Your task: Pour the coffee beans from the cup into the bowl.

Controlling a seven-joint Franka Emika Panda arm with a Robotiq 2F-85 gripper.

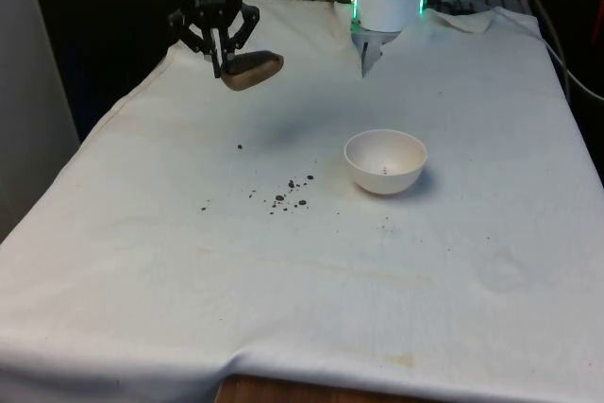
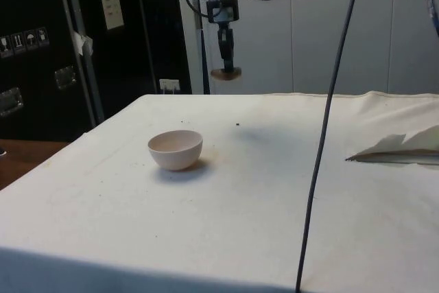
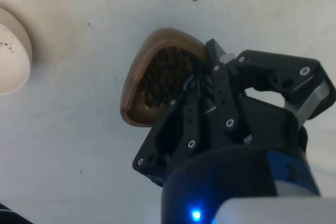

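A brown wooden cup (image 1: 252, 70) hangs high over the cloth at the front view's left, tilted, with my gripper (image 1: 219, 65) shut on its rim. Dark coffee beans lie inside the cup (image 3: 157, 74), as the wrist view shows. In the side view the cup (image 2: 225, 73) hangs under the gripper (image 2: 226, 56), well behind the bowl. The white bowl (image 1: 385, 161) stands on the cloth to the front view's right of the cup, apart from it, with a few specks inside. The bowl (image 2: 175, 149) sits near the table's middle in the side view; its rim (image 3: 11, 51) shows beside the cup in the wrist view.
Several spilled beans (image 1: 291, 193) lie scattered on the white cloth to the front view's left of the bowl, and one lone bean (image 1: 239, 147) lies farther back. A black cable (image 2: 329, 128) hangs across the side view. The cloth is folded up (image 2: 401, 149) at the table's edge.
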